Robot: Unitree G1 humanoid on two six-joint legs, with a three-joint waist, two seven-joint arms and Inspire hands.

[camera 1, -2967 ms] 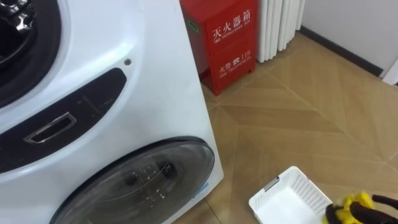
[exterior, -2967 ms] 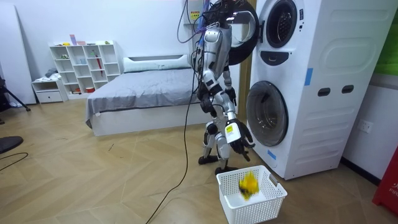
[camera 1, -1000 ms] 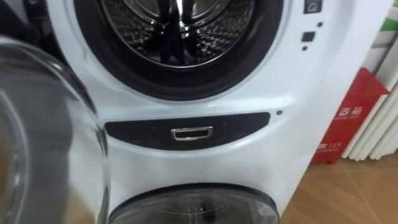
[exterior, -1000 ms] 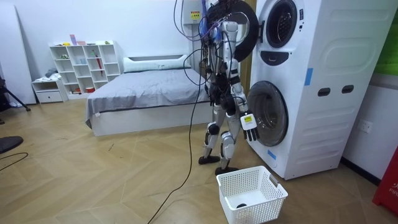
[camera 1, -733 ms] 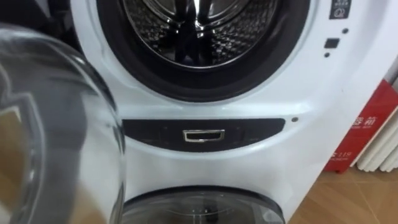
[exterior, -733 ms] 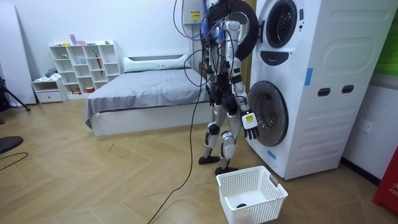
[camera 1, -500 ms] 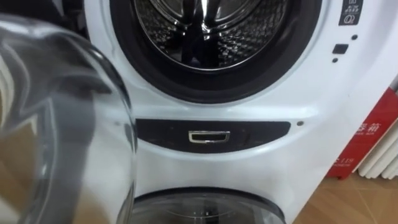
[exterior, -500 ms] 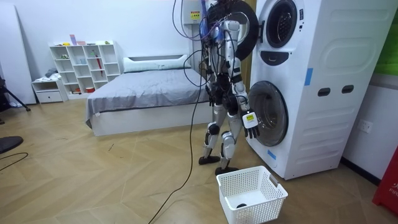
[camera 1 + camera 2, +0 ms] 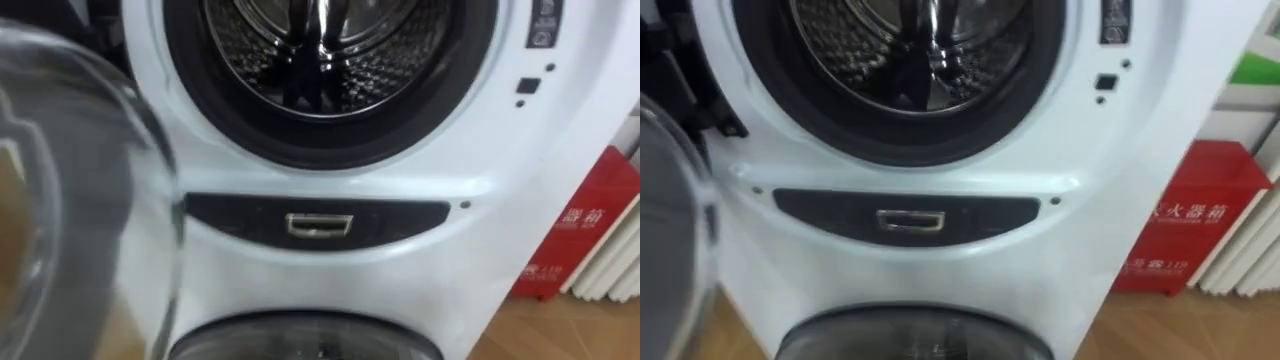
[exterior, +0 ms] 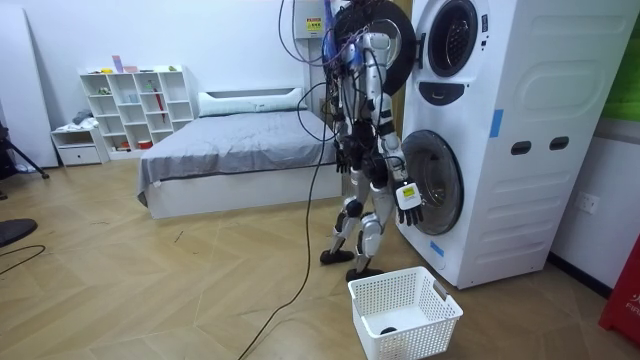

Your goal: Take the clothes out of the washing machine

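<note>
I stand close before the stacked white washing machines [image 10: 500, 130], facing the upper drum [image 9: 320, 50]. Its round opening shows bare ribbed metal and a dark inside; I cannot make out any cloth in it. The open glass door [image 9: 70, 200] hangs at my left. In the room view my right hand [image 10: 408, 199] hangs low beside the lower machine's door [image 10: 432, 180], fingers relaxed and holding nothing. A white mesh basket [image 10: 405, 290] stands on the floor by my feet, with a small item [image 10: 387, 328] at its bottom.
A red box [image 9: 580, 230] stands on the floor to the right of the machines, with a white radiator behind it. A bed [image 10: 230, 150] and a white shelf [image 10: 135, 105] are behind me. The lower machine's door [image 9: 300, 340] is closed.
Three seconds ago a yellow cloth fell from my right hand into the basket. Since then I have turned up to face the upper drum, and the right hand has dropped slightly nearer the lower door.
</note>
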